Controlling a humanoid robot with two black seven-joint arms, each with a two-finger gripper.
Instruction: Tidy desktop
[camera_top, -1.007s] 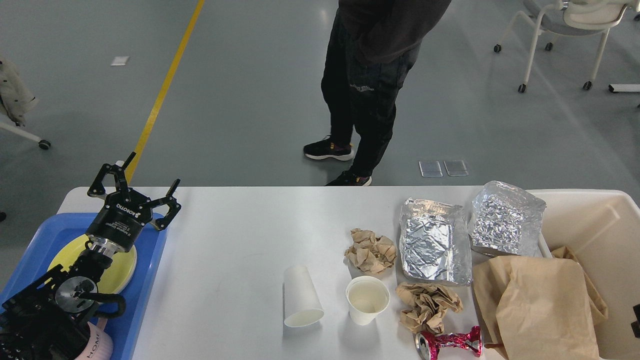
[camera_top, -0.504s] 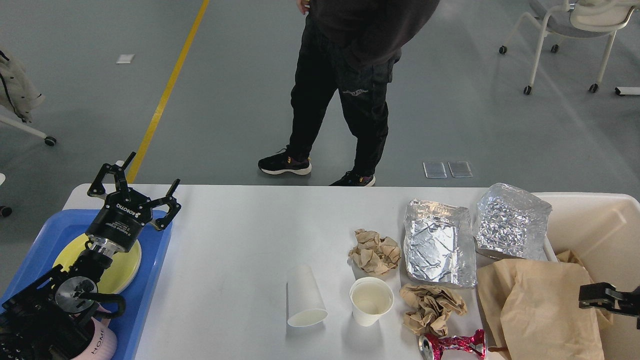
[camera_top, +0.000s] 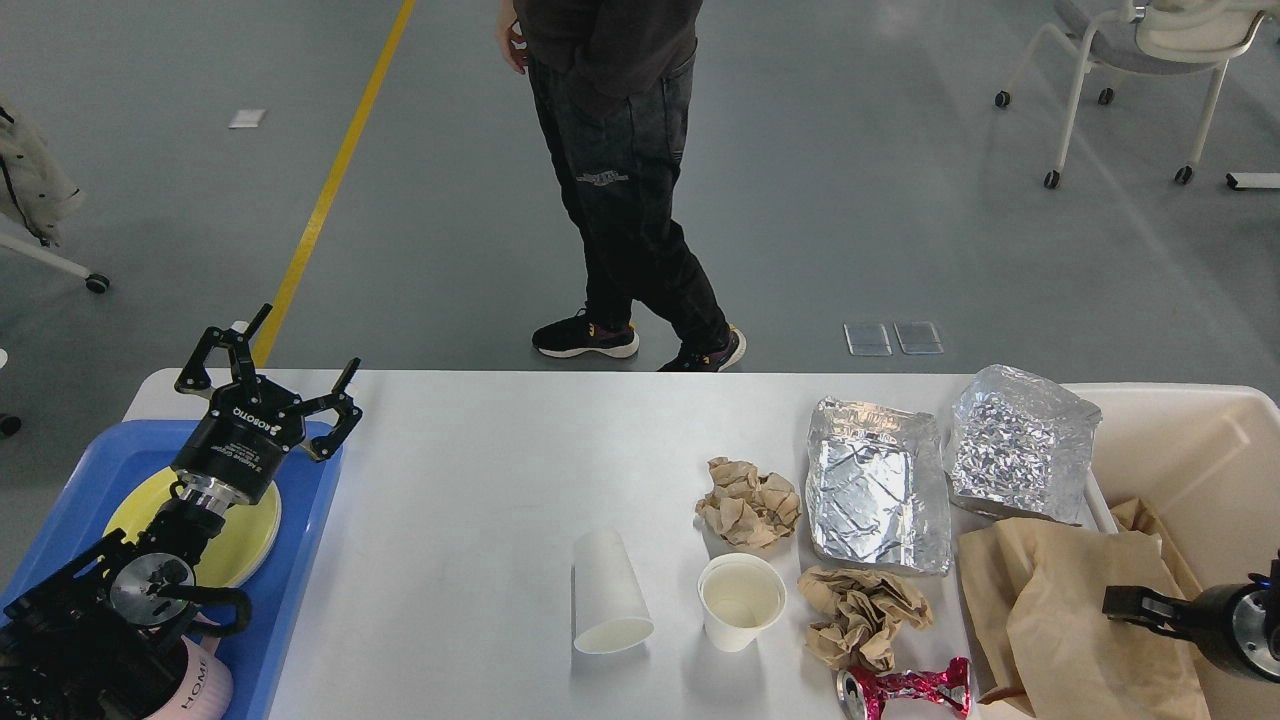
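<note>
The black two-finger left gripper (camera_top: 270, 375) carries the white word "ROBOTIQ" on its body, with smaller print beneath too fine to read. At the near left, the pink mug (camera_top: 195, 690) shows "HOME" in dark letters. The standing person's black trousers (camera_top: 620, 200) bear a pale mark that is illegible.

Left gripper (camera_top: 268, 385) spread wide; right gripper (camera_top: 1125, 603) partly closed.

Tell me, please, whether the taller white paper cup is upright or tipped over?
Tipped over: the taller white cup lies on its side on the desktop, open mouth facing the camera.
</note>
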